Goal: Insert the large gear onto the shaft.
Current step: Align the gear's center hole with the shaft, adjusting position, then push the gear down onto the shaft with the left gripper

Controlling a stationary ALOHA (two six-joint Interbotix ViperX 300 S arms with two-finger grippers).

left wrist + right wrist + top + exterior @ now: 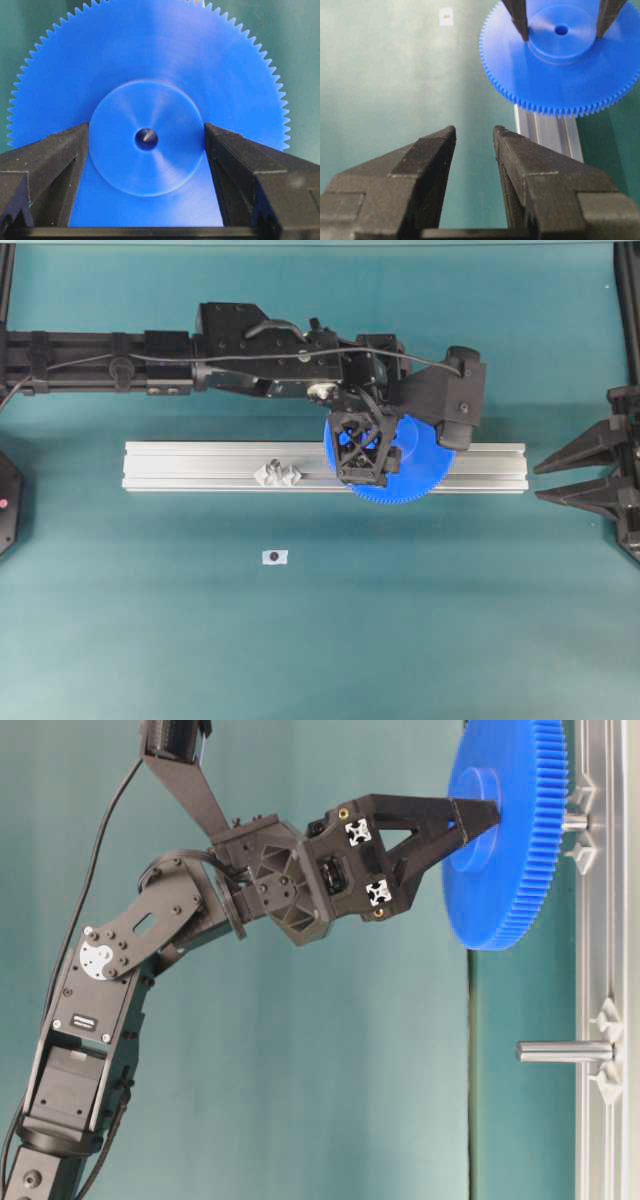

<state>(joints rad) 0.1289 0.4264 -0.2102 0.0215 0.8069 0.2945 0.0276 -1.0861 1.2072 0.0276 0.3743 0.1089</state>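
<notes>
Presently, my left end effector (146, 150) with fingers flanking the hub of the large gear (400, 465), seemingly just touching, gear over the aluminium rail (200, 468), shaft (574, 821) tip visible in its bore, right end effector (474, 145) apart, empty.

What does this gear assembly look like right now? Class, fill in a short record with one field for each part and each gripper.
large gear: blue, toothed, its centre hole over the tip of the shaft
shaft: grey pin on the rail, partly showing between gear and rail, so the gear is not fully seated
left gripper: fingers pressed against both sides of the gear's raised hub
right gripper: open, empty, off to the side
spare pin: bare, further along the rail
rail: silver aluminium bar carrying both pins
</notes>
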